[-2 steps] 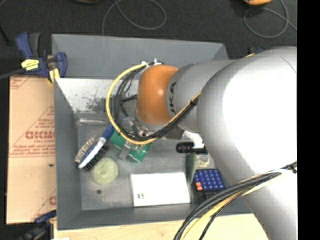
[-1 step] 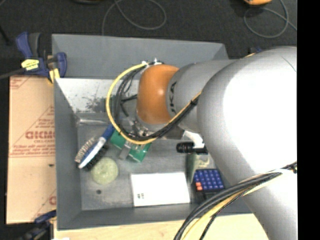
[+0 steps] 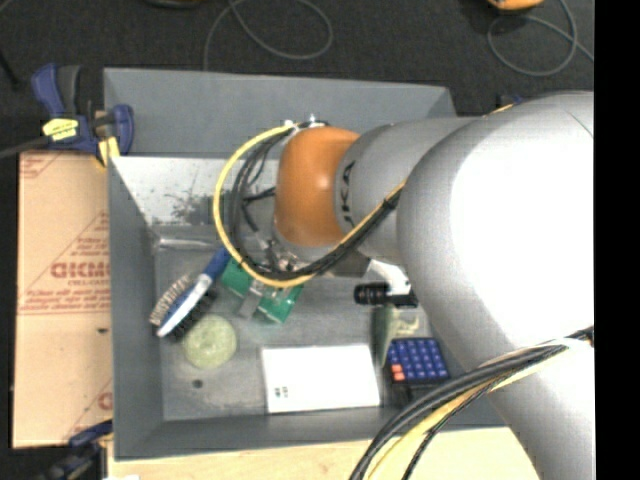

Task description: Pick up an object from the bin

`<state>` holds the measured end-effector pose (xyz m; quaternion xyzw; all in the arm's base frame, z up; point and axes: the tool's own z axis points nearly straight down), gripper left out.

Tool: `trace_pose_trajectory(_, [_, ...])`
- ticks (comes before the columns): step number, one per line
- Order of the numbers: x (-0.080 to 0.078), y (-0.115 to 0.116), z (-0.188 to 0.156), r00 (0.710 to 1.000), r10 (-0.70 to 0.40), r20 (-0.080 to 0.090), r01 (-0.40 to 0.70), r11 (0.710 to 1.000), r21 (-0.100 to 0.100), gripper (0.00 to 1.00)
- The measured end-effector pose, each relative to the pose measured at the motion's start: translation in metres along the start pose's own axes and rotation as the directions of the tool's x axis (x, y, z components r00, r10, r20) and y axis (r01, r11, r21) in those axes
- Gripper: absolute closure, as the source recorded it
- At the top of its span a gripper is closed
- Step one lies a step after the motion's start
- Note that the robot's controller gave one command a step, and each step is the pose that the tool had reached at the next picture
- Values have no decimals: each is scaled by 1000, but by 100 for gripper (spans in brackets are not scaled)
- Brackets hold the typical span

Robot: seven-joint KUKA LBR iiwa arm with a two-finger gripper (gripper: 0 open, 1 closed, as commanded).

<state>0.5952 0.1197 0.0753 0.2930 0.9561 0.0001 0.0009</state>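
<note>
Hovering over bin [image 3: 135, 298] centre: hand [image 3: 264, 286] directly above green object [image 3: 278, 308], long axis upper-left to lower-right. Blue-handled brush [image 3: 188, 303] just left. Hand opening: cannot tell.

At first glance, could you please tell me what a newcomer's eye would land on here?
The big silver arm with its orange cover reaches in from the right. Its gripper hangs over green blocks mid-bin; a white card lies by the front wall, a blue-handled brush at left.
</note>
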Motion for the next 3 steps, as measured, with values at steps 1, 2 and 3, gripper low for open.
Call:
trace_pose_trajectory(1, [0,0,-7,1000,0,-1,0,1000,1,100])
trace_pose_trajectory(2, [1,-1,-19,1000,-1,-5,1,1000,4,100])
trace_pose_trajectory(3, [1,-2,-40,1000,-2,-6,2,1000,5,100])
